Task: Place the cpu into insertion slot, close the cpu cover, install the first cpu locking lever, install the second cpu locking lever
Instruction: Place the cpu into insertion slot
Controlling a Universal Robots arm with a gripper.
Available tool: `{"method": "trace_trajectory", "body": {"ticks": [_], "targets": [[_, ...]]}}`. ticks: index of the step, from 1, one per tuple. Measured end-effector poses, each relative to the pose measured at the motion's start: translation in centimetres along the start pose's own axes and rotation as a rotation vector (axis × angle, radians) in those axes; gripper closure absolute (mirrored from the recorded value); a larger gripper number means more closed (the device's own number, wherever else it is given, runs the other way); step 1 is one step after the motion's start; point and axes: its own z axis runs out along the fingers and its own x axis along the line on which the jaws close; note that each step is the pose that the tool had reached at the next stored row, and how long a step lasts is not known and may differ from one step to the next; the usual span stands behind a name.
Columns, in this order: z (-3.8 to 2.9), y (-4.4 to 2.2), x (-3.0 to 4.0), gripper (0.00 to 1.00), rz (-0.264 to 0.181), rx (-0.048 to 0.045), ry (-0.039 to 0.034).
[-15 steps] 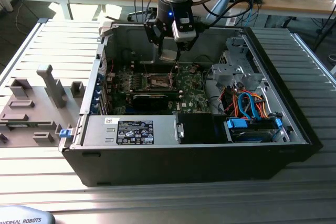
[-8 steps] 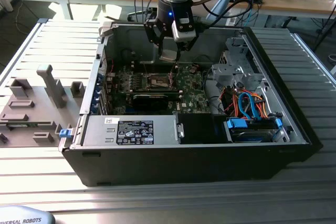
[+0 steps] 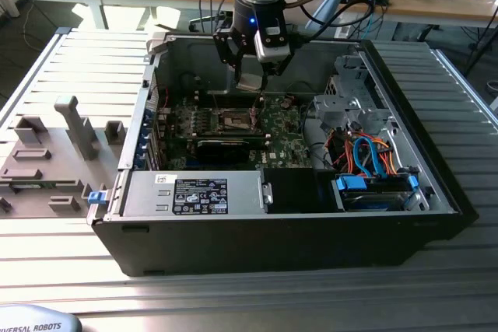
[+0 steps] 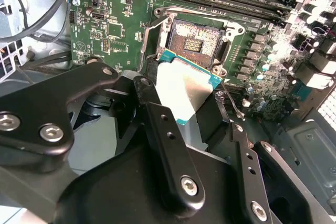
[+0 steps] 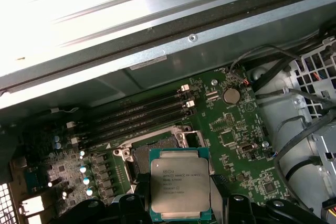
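Note:
My gripper hangs inside the open computer case, shut on the cpu, a small square chip with a silver-grey top. Its black fingers clamp two opposite edges of the chip. The cpu is held tilted, a little above and beside the insertion slot. The slot lies open on the green board with its dark contact field showing, and the chip partly hides it in the first wrist view. I cannot tell the cpu cover apart from the slot's metal rim. A thin metal lever sticks up beside the slot.
Long dark memory slots run beside the slot. A black oblong card lies in front of it. The case walls enclose the board. The labelled grey box and a drive cage with coloured cables fill the front. Grey fixtures stand outside.

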Motion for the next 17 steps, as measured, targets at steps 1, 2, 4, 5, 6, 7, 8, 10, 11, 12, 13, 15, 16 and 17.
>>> {"method": "trace_trajectory", "body": {"ticks": [1,2,4,5,6,7,8,10,11,12,13,15,16,17], "targets": [[0.0,0.0,0.0,0.46,0.001,0.0,-0.0001],[0.0,0.0,0.0,0.46,0.001,0.0,-0.0001],[0.0,0.0,0.0,0.46,0.003,0.0,-0.0002],[0.0,0.0,0.0,0.46,0.004,0.0,-0.0003],[0.0,0.0,0.0,0.46,0.004,0.0,-0.0003],[0.0,0.0,0.0,0.46,0.005,0.0,-0.0004],[0.01,0.0,0.0,0.46,0.006,-0.0001,-0.0005],[0.01,0.0,0.0,0.46,0.007,-0.0001,-0.0006],[0.01,0.0,0.0,0.46,0.008,-0.0001,-0.0007],[0.01,0.0,0.0,0.46,0.008,-0.0002,-0.0007],[0.01,0.0,0.0,0.46,0.009,-0.0002,-0.0007],[0.01,0.0,0.0,0.46,0.01,-0.0002,-0.0009],[0.01,0.0,0.0,0.46,0.011,-0.0002,-0.001],[0.01,0.0,0.0,0.46,0.011,-0.0002,-0.0009]]}}
